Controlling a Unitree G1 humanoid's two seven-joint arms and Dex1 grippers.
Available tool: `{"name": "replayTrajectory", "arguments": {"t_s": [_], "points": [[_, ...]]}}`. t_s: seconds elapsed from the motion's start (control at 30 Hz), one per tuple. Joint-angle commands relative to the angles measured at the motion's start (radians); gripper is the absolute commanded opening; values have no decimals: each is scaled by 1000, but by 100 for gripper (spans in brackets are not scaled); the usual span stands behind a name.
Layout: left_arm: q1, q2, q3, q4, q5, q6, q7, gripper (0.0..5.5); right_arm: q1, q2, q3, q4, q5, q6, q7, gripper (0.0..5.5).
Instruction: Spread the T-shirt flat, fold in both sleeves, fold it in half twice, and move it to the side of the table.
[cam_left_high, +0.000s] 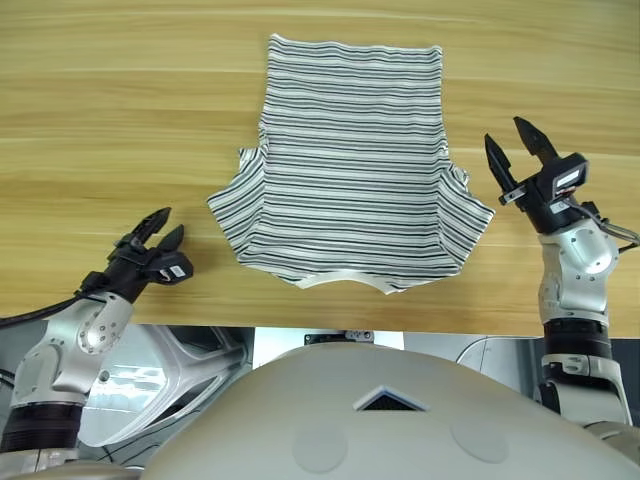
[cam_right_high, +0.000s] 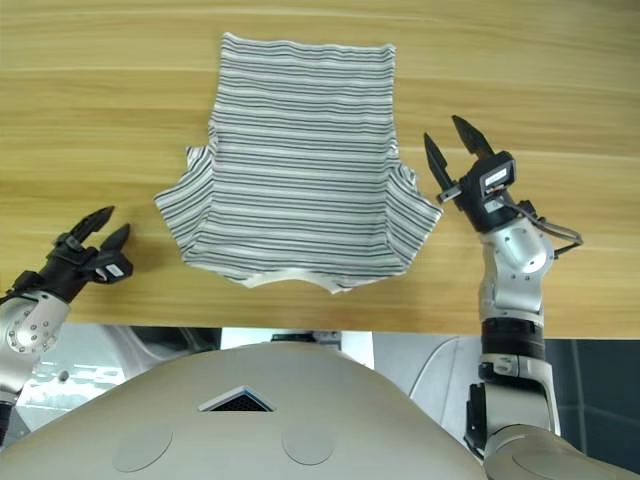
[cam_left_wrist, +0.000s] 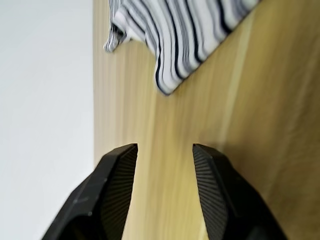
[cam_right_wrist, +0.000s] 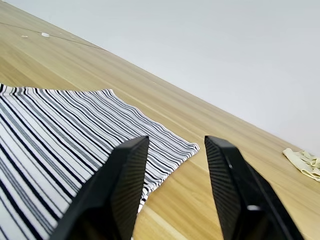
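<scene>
A striped T-shirt lies spread on the wooden tabletop, roughly in the middle from side to side. Its straight hem points away from the robot and its collar sits close to the tabletop's near edge. A short sleeve sticks out on either side, each a little rumpled, and the body narrows toward the hem.

The left gripper hovers over the near edge of the tabletop, off to the left of the shirt's left sleeve and apart from it. Its jaws are apart, with only bare wood between them. The right gripper stands just beside the right sleeve without touching the cloth. Its jaws are also spread and hold nothing.

Wide stretches of bare wood run out from both sides of the shirt, and another band of wood lies beyond the hem. The least room is on the near side, where only a thin strip of wood separates the collar from the edge. In the right wrist view a small pale crumpled scrap lies on the wood, well apart from the shirt.
</scene>
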Motion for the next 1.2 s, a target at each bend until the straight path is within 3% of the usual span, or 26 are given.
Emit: {"name": "replayTrajectory", "arguments": {"t_s": [0.03, 0.4, 0.63, 1.2], "points": [[-128, 45, -67, 75, 36, -12, -39, 204, 9, 6, -9, -7, -29, 3, -21, 205], [-317, 67, -220, 229, 98, -35, -31, 204, 38, 14, -24, 3, -41, -22, -34, 205], [-240, 107, -255, 156, 83, -32, -69, 204, 39, 8, -35, -7, -33, -19, -27, 205], [-377, 90, -385, 237, 121, -25, -73, 204, 34, 19, -37, -5, -30, -25, -25, 205]]}}
